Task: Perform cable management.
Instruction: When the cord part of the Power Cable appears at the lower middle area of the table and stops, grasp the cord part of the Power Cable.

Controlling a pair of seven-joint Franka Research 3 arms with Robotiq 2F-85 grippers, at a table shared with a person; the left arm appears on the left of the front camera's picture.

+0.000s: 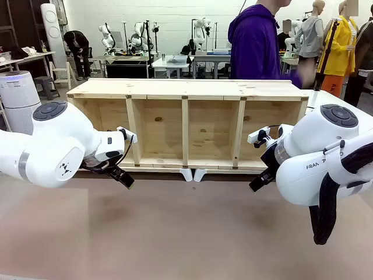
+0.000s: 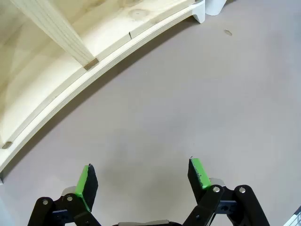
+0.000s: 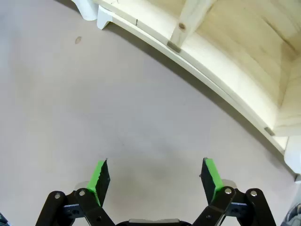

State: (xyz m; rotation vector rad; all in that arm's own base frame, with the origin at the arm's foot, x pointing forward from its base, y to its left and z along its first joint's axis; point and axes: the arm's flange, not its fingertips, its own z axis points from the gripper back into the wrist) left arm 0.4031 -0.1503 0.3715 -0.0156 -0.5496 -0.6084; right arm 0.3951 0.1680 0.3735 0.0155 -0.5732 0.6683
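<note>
While both arms hover before the shelf, left tool and right tool: wide, empty. Step: start. Next, likely: locating the cable.

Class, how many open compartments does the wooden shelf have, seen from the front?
4, side by side in the wooden shelf: the far-left compartment, the left-middle compartment, the right-middle compartment, the far-right compartment. The two end ones are partly hidden.

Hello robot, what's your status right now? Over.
Left gripper jaws open, empty. Right gripper jaws open, empty. Both above bare tabletop before wooden shelf. Person behind shelf.
</note>
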